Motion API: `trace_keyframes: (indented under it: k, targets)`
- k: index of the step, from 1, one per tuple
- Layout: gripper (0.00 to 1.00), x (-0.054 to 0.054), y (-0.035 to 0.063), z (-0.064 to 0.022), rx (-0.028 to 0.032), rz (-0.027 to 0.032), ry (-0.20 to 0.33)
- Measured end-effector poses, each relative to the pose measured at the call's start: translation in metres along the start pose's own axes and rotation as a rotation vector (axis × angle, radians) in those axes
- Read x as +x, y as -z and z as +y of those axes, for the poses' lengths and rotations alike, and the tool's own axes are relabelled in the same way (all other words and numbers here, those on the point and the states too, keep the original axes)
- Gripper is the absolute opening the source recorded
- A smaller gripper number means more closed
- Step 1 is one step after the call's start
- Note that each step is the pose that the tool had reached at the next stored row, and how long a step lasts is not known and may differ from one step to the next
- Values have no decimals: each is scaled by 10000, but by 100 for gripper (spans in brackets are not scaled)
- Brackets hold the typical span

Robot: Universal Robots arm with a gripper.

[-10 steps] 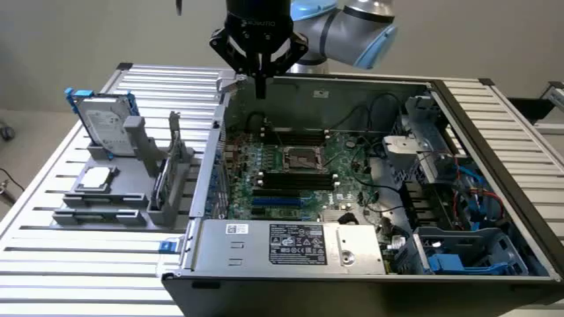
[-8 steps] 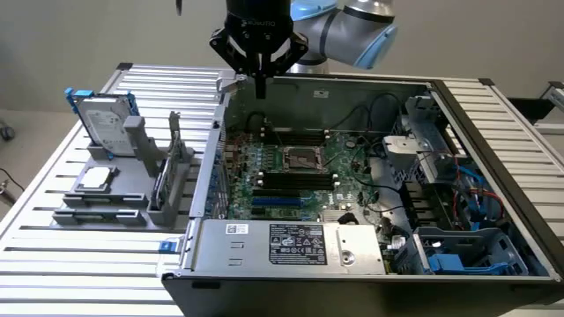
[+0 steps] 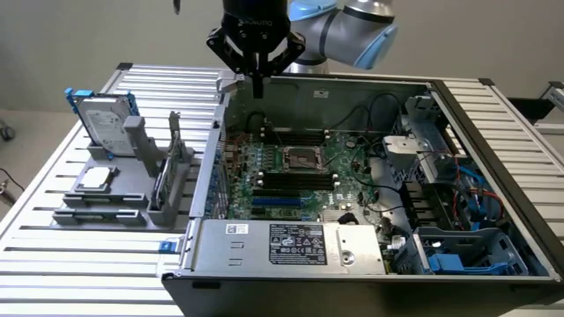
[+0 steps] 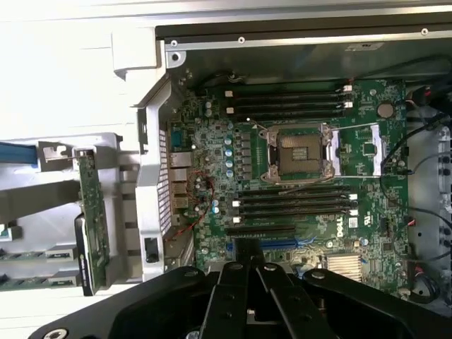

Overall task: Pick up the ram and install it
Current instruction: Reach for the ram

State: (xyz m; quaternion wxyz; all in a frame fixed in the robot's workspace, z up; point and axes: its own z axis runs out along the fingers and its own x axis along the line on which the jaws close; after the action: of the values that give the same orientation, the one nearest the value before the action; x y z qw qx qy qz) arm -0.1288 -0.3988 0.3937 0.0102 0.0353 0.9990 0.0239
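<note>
The ram [image 3: 166, 173] [image 4: 94, 212] is a thin green board standing on edge in the grey holder [image 3: 132, 198] on the exterior view's left, outside the computer case. My gripper [image 3: 257, 86] [image 4: 247, 258] hangs above the inside of the case, toward that side, well away from the ram. Its fingers [image 4: 233, 282] are shut together with nothing between them. Below it lies the motherboard [image 3: 352, 155] with its black memory slots [image 3: 300, 179] [image 4: 289, 201] on both sides of the processor socket [image 3: 302, 157] [image 4: 296, 155].
The holder also carries a silver hard drive with blue rails [image 3: 105, 125] and a square silver processor chip [image 3: 97, 178]. The open case [image 3: 493, 152] has tall metal walls, a power supply box [image 3: 291, 244], cables and a blue drive bay [image 3: 458, 254].
</note>
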Motion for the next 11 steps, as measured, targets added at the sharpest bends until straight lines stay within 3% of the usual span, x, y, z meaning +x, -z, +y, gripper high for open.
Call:
trace_keyframes:
  k: [11]
  targets:
    - [11,498,-36,-40,-3,-2,0]
